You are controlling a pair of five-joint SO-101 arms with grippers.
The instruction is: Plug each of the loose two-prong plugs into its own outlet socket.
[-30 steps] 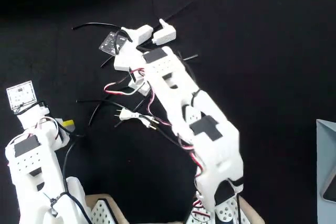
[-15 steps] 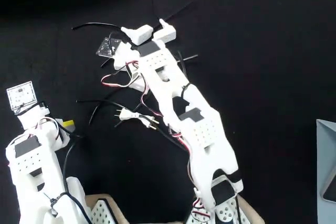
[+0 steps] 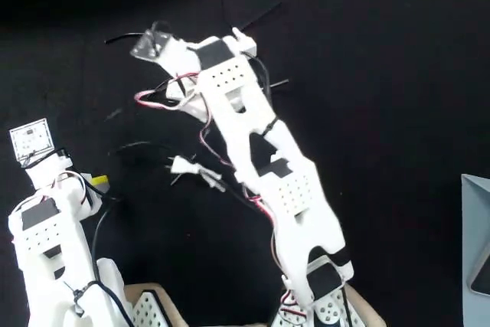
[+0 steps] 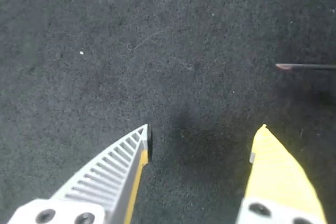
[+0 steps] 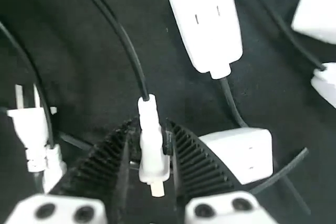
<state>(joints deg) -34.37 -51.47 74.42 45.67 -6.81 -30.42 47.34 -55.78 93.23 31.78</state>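
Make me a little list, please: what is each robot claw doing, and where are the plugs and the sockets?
right gripper: shut on a white two-prong plug with a black cord
left gripper: open, holding nothing, over the black cloth table
first socket: white outlet socket, two slots showing, nothing plugged in, lying beyond the held plug
second socket: second white socket, beside the right gripper, slots bare
loose plug: loose white plug, prongs bare, lying on the cloth
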